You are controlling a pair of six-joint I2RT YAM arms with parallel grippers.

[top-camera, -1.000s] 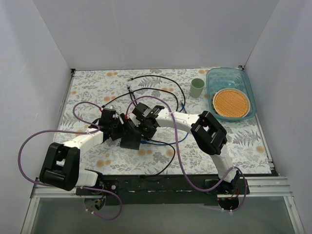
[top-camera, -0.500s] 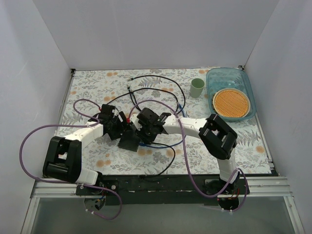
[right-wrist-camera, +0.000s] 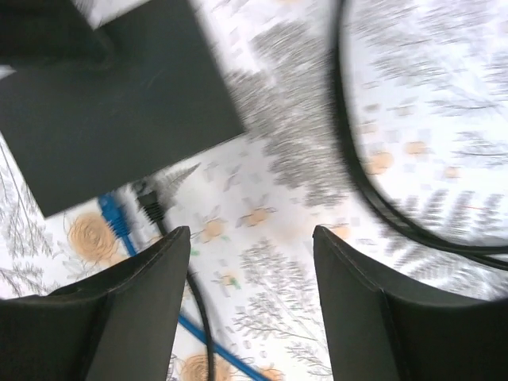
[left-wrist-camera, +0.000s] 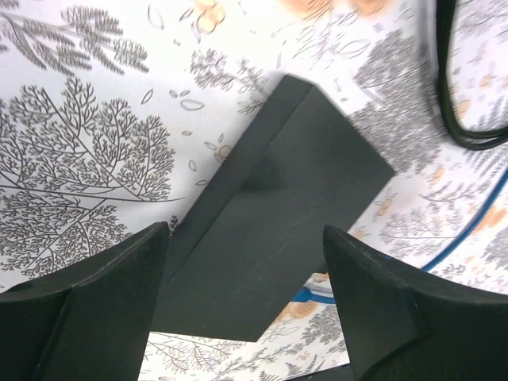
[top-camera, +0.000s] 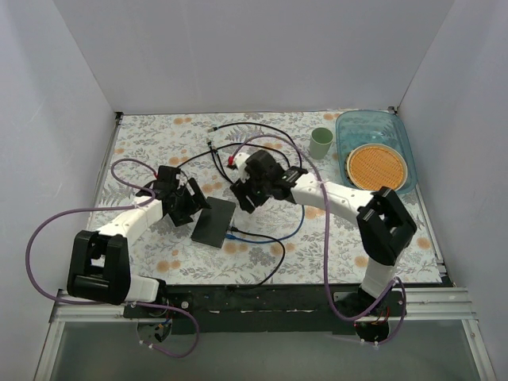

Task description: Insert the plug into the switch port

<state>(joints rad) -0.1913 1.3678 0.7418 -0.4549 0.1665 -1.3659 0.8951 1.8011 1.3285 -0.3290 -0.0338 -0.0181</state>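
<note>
Left gripper [left-wrist-camera: 244, 238] and right gripper [right-wrist-camera: 252, 234] both apart, empty. Plug [top-camera: 232, 232] at lower-right edge of switch box [top-camera: 213, 222]: likely small, stiff, light, on a floppy cable [top-camera: 274, 236]; pinch its body.

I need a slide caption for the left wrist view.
Open left hand over the dark grey switch box, blue cable at its edge.

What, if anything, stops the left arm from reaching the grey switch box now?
Probably nothing, so yes: the left end effector is open right by the switch box, with nothing between them.
</note>
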